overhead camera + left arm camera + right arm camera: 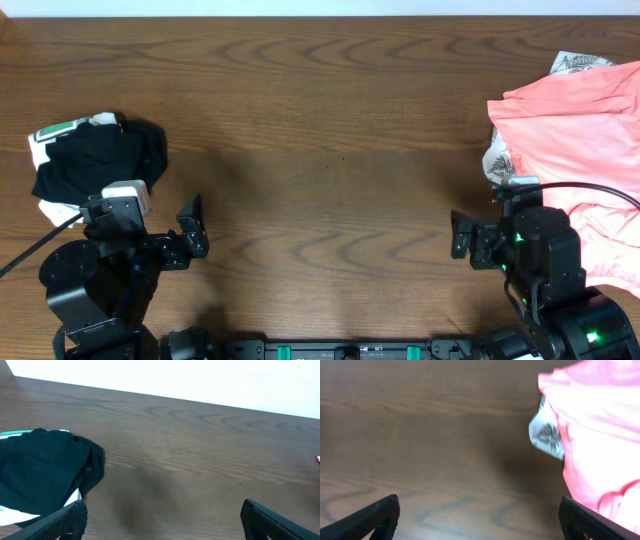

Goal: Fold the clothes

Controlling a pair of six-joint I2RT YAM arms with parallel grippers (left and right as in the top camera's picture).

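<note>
L gripper & R gripper both released, empty; pink pile lies just right-fwd of R, black shirt left-fwd of L.

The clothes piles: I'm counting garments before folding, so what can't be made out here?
Salmon-pink garment: cut off by the overhead view's right edge.
White printed garment: mostly buried under the pink one, overhead and right wrist.
White-and-green garment: mostly covered by the bunched black garment, overhead.
</note>
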